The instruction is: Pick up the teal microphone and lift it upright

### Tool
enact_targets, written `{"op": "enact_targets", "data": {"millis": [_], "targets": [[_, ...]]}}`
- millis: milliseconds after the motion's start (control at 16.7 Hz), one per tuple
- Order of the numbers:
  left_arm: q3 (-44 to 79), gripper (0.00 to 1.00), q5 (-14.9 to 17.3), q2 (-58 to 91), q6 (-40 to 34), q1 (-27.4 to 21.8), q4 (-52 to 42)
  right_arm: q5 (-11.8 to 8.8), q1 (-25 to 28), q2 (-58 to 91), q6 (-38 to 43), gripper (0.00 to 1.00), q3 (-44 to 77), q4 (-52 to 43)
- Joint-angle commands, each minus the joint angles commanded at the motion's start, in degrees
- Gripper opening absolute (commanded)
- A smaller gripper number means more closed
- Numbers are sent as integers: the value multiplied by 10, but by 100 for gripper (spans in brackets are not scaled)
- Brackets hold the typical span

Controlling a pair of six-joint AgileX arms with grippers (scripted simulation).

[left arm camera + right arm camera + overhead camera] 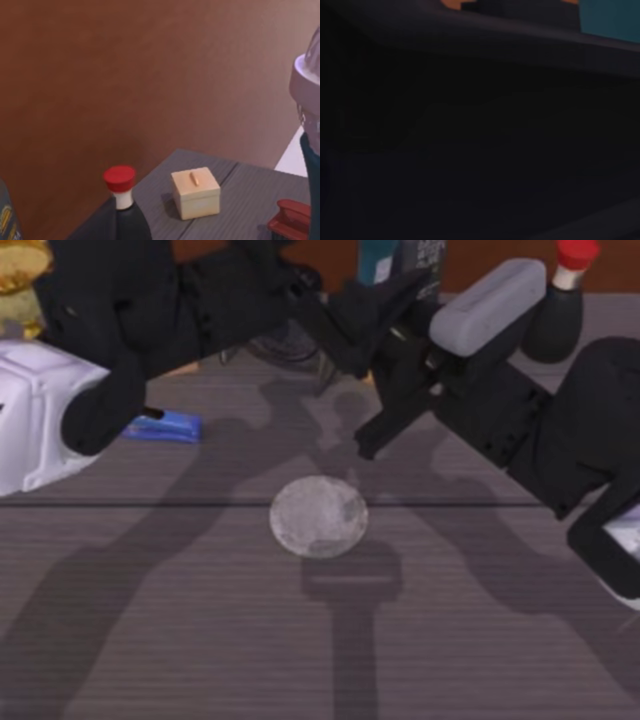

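- Looking for the teal microphone [318, 517] from the top view, anyone else only see a whitish-grey disc?

- Nope, that's a separate flat disc lying on the desk; the mic is at the far edge, by the grippers. Part of the teal handle shows at the top edge of the picture, behind the grippers. The left wrist view catches it from the side: head on top, teal handle [312, 190] running straight down out of frame.

- Who's got hold of it though?

- Honestly can't tell. The left arm [150, 300] stretches along the far edge of the desk [150, 640] and the right arm [560, 430] comes in from the right edge. Their black ends overlap just beyond the disc, toward the far edge. For both arms I can't say whether the jaws are open, closed or gripping anything. The right wrist view is dark, no help.

- Is the mic touching the desk?

- Can't see that either. The shadow [350, 585] on the near side of the disc is the robot's.

- Other clutter?

- Blue stapler [165, 425] near the left edge, partly under the left arm. A dark bottle with a red cap [565, 300] sits at the far right corner. The left wrist view also shows a small wooden box [196, 192] near that bottle and a red stapler [292, 222] beside the mic handle.
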Motion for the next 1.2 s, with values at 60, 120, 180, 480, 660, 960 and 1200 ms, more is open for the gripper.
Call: {"op": "enact_targets", "data": {"millis": [60,120,180,480,660,960,1200], "targets": [[0,92,0,0,0,0,0,0,0,0,0,0,0,0],[0,85,0,0,0,0,0,0,0,0,0,0,0,0],[0,77,0,0,0,0,0,0,0,0,0,0,0,0],[0,40,0,0,0,0,0,0,0,0,0,0,0,0],[0,17,0,0,0,0,0,0,0,0,0,0,0,0],[0,0,0,0,0,0,0,0,0,0,0,0,0,0],[0,0,0,0,0,0,0,0,0,0,0,0,0,0]]}}
